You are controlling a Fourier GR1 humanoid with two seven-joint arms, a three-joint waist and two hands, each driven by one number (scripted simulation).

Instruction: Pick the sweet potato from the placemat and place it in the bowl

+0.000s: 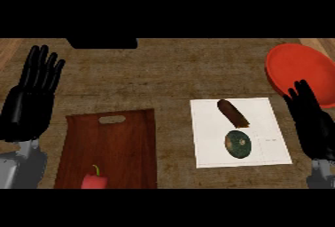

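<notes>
Nearest me, a red bell pepper (94, 181) lies on the dark wooden cutting board (118, 146). To its right, a white rectangular placemat (262, 128) carries a round green squash (239, 144) and, just beyond it, the brown elongated sweet potato (233, 112). My right robot hand (313, 119) hovers open and empty beside the mat, overlapping the red round bowl (297, 66) at far right. My left robot hand (29, 99) hovers open at left above the counter (163, 71).

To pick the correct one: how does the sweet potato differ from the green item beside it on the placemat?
The sweet potato is brown and elongated, lying diagonally; the green item is round and dark green. The sweet potato lies farther from the robot, the green item nearer. Both rest on the white placemat, untouched.
</notes>
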